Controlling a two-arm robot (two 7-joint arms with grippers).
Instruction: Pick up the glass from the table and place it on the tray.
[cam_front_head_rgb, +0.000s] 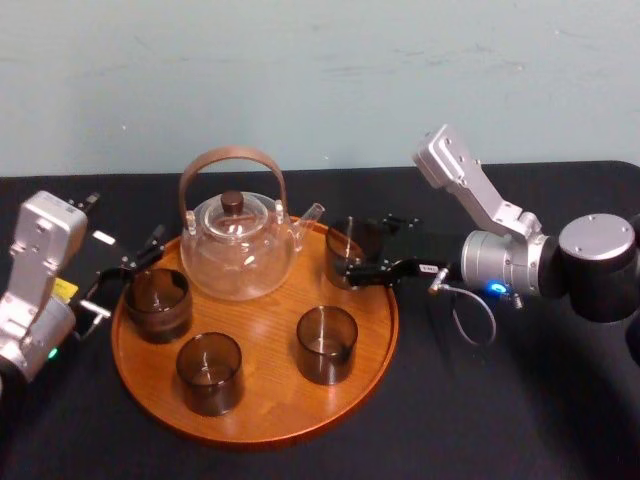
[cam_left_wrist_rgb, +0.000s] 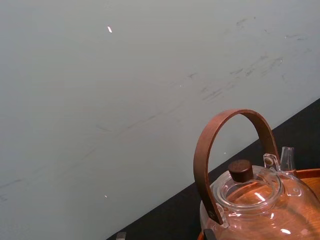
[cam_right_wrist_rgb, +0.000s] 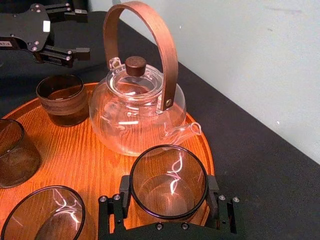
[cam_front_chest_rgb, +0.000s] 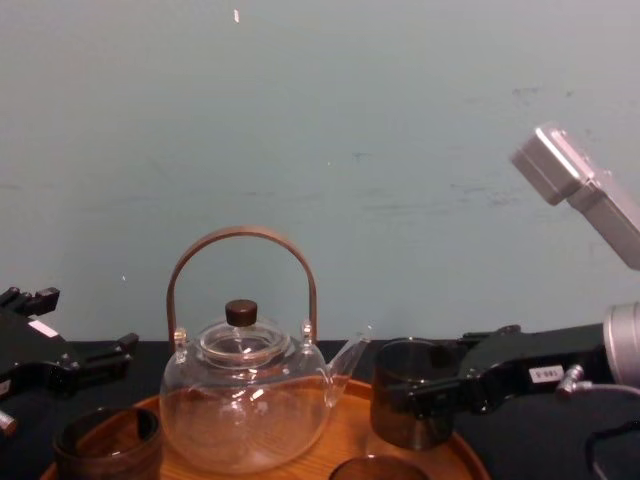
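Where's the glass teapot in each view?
Head: glass teapot at the tray's far side.
Left wrist: close up, before the wall.
Right wrist: beyond the glass held by the right gripper.
Chest: centre-left, on the tray.
Shared landmark: its dark lid knob.

Silver-grey boxy links form the left arm (cam_front_head_rgb: 38, 262) and right arm (cam_front_head_rgb: 505, 240), the right with a blue light (cam_front_head_rgb: 497, 290) and looped grey cable (cam_front_head_rgb: 468, 318); the black left gripper (cam_front_head_rgb: 125, 280) and right gripper (cam_front_head_rgb: 348, 256) carry white labels.

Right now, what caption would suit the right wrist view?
Right gripper, jaws clasping a smoky glass at the edge of the tray, beside the glass teapot.
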